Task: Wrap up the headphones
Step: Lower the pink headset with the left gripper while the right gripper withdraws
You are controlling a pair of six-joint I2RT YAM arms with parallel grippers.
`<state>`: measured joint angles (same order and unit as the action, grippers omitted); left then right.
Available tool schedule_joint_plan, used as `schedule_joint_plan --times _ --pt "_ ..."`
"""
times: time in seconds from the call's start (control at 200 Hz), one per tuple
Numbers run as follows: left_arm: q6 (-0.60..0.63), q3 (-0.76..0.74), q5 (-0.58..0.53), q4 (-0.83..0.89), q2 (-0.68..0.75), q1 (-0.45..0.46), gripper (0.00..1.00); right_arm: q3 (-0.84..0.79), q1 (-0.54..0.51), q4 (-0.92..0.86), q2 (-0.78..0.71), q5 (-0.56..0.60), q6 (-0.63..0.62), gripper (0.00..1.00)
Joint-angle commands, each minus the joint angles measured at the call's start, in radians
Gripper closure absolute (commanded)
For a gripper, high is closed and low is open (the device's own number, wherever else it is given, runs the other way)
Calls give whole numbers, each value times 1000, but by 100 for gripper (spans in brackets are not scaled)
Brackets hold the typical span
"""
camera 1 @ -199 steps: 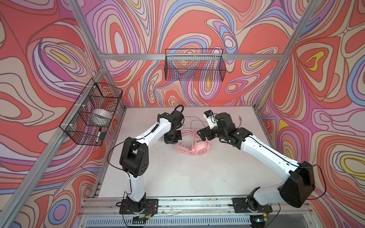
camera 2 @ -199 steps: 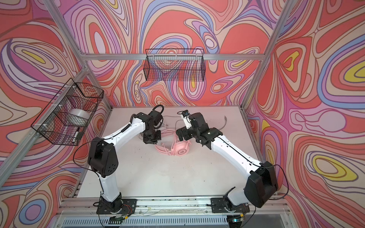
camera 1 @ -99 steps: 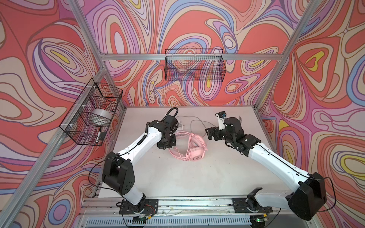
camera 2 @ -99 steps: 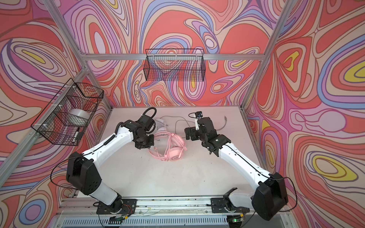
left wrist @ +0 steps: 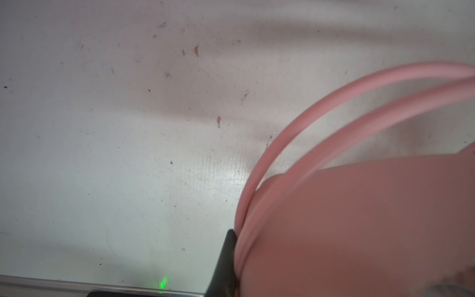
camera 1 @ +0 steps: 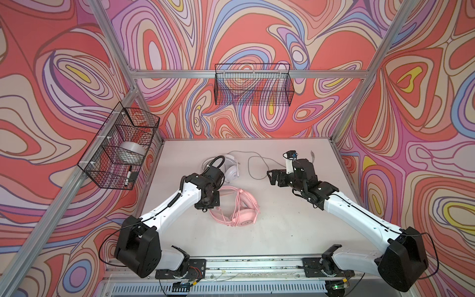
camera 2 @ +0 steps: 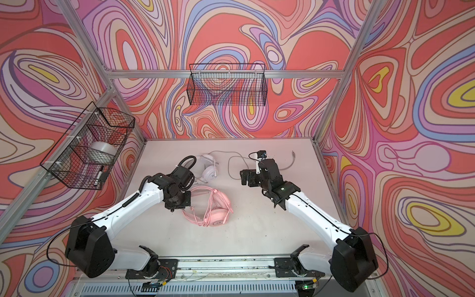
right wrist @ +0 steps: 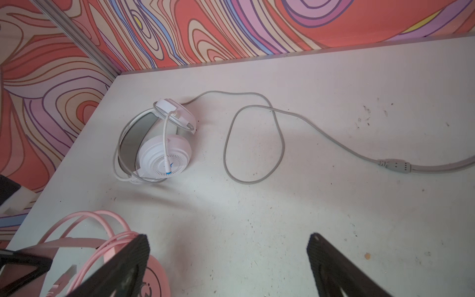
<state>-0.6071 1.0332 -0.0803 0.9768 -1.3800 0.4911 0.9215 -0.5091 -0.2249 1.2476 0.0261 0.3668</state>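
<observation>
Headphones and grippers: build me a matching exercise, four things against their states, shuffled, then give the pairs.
Things
1. pink headphones
2. white headphones
3. left gripper
4. right gripper

States
A. open, holding nothing
B. grey cable trailing loose
C. shut on the pink headphones
D. pink cable gathered over it

Pairs: 1-D, 2-B, 3-C, 4-A

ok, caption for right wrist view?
Open right fingers face white wired over-ear headset, grey cable sprawled loose; pink over-ear headset nearer.
</observation>
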Motion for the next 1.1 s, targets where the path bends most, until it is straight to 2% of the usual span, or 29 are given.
schedule_joint_plan --times 0.0,0.421,0.676,0.892,1.097 --pt "-26 -40 -26 -75 63 -4 100 -16 6 11 18 -14 21 2" --pt "21 -203 -106 -154 105 -32 100 -27 5 22 25 -17 6 1" --pt "53 -262 -84 -234 84 -101 90 -22 6 12 32 -23 -9 1" --pt "64 -240 -97 -235 15 -142 89 -23 5 16 39 -19 -2 1" --pt "86 -228 -88 -238 -20 -141 83 -23 6 12 34 -25 -7 2"
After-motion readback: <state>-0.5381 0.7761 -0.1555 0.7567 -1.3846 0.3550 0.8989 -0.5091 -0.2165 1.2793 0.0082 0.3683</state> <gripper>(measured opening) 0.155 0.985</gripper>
